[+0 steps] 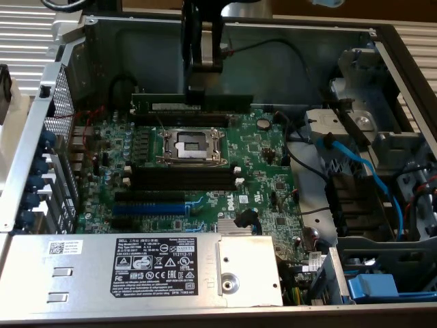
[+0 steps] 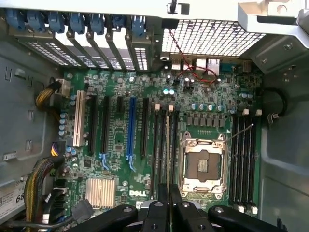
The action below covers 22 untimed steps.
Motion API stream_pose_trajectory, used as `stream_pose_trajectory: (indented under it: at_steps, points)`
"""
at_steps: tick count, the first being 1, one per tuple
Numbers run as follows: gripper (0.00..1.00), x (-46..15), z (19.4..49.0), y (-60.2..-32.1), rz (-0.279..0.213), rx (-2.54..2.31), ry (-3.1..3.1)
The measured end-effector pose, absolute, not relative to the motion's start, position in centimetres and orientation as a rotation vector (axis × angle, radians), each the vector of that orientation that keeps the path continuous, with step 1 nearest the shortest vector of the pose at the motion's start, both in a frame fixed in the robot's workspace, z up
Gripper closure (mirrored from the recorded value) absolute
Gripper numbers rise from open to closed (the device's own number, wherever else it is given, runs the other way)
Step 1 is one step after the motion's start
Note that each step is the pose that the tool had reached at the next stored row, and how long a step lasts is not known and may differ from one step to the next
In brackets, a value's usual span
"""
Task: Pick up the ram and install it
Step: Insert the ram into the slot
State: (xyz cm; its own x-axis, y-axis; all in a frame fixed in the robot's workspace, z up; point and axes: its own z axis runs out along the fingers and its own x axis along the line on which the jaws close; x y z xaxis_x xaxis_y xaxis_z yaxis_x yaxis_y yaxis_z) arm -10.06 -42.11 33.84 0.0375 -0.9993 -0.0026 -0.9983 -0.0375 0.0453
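Observation:
The ram (image 1: 225, 102) is a long dark green stick held level above the green motherboard (image 1: 266, 171), clear of the board. My gripper (image 1: 194, 96) comes down from above and is shut on the stick's middle. In the wrist view the ram (image 2: 167, 145) shows edge-on as a thin line running out from between my fingertips (image 2: 168, 203). There it lines up with the black slots (image 2: 158, 145) between the open CPU socket (image 2: 203, 166) and the blue slot (image 2: 131, 125). Those slots (image 1: 184, 179) lie in front of the socket (image 1: 190, 145) in the exterior view.
A grey power supply (image 1: 136, 266) with a black label spans the case's near side. Blue cables (image 1: 362, 164) and a drive cage crowd the exterior view's right. A second bank of black slots (image 2: 244, 154) lies beyond the socket. Metal case walls ring the board.

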Motion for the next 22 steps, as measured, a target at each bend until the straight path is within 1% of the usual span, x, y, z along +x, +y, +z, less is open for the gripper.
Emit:
stream_pose_trajectory:
  at_steps: [6, 12, 22]
  points:
    - [0.87, -10.6, 33.8, -42.1, -0.041, 2.251, -2.168]
    - [0.87, -10.7, 33.7, -42.1, -0.041, 2.254, -2.171]
    - [0.87, -11.4, 33.7, -42.1, -0.067, 2.267, -2.182]
